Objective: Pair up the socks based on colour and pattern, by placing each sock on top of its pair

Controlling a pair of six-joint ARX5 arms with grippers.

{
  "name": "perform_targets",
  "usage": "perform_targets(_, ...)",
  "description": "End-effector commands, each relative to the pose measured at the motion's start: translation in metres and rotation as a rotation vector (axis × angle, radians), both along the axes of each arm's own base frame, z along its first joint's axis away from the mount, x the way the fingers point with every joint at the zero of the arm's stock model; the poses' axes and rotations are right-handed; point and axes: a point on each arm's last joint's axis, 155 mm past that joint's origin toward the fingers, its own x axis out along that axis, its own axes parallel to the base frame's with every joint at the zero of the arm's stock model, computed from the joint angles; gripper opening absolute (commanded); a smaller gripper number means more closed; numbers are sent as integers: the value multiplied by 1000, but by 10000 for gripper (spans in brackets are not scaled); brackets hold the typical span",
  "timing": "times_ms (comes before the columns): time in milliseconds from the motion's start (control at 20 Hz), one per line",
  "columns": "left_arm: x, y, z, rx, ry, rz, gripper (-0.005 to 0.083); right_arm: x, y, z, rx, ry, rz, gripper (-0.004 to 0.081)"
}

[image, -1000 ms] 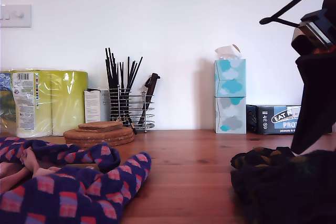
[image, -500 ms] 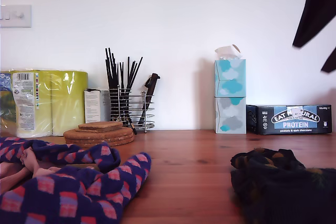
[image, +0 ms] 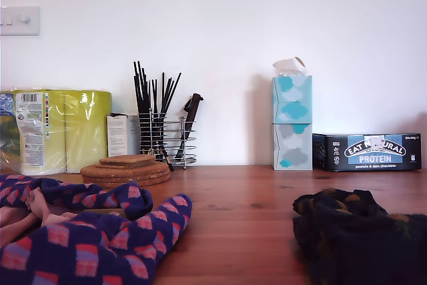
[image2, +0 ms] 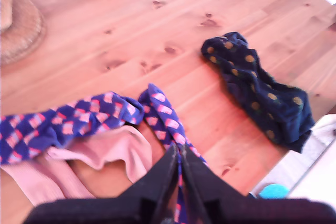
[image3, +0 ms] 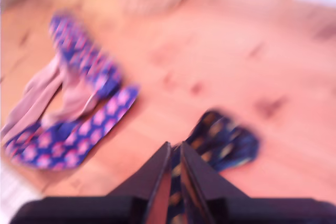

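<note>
The dotted dark socks (image2: 260, 90) lie bunched on the wooden surface (image2: 157, 30), below and ahead of the second claw (image3: 175, 153), whose fingers are pressed together on nothing. The first claw (image2: 177, 161), likewise closed and empty, hangs over the diamond-patterned socks (image2: 68, 121), which are tangled with the pink socks (image2: 100, 156). A grab there could drag pink fabric along. Behind stand tissue boxes (image: 292, 121) against a white wall.

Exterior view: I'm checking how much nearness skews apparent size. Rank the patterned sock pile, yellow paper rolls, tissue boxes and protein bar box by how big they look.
1. Navy diamond-patterned socks, inflated by nearness.
2. Yellow paper rolls.
3. Stacked tissue boxes and protein bar box: look alike, so unranked.
</note>
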Motion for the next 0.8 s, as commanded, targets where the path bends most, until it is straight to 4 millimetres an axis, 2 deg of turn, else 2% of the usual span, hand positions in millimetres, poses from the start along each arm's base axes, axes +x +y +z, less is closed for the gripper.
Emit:
perform_targets(0,1,-1,-8,25,6,-14,-21,-5,-1,0,-27,-30,20,-14)
perform_targets(100,1,-2,-12,39,13,-28,-21,-15,-2,5,-36,-63,41,-14)
perform_targets(250,-5,-11,-22,60,53,-101,-21,-28,-11,-3,-123,-78,64,-14)
perform_targets(350,-11,-20,-33,61,112,-159,-21,-36,-8,-6,-125,-69,92,-14)
perform_targets(450,-16,-26,-52,94,207,-199,-21,-40,-5,-8,-147,-89,131,-14)
perform_targets(600,-29,-24,-95,206,395,-263,-8,-44,2,-13,-181,-108,198,-13)
perform_targets(750,-47,-20,-128,309,563,-332,191,-53,19,-7,-134,-117,283,-13)
